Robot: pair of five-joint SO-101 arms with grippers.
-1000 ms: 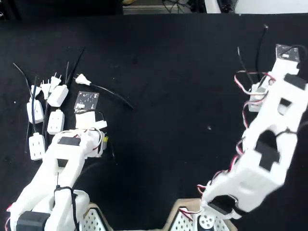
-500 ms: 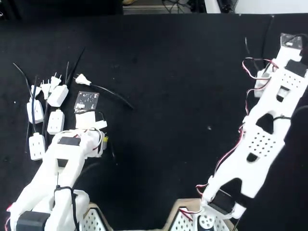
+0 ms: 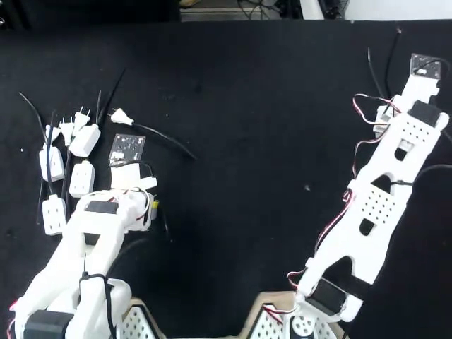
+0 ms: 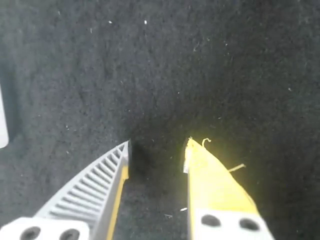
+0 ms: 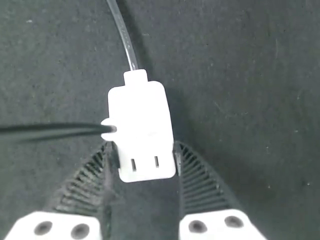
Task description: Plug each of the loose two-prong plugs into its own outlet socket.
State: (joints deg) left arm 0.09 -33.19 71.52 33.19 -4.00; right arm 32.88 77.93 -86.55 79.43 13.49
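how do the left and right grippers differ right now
The left gripper is open with nothing between its fingers; the right gripper is shut on a white outlet socket. The left gripper hangs over bare black cloth; the right gripper's socket trails a cord. One left finger is yellow; the right fingers look dark. Both have ribbed fingers and face the cloth.

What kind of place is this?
Probably a robotics lab bench: two white arms at a black-clothed table, loose plugs and outlet sockets laid out, and the right gripper shut on one socket.
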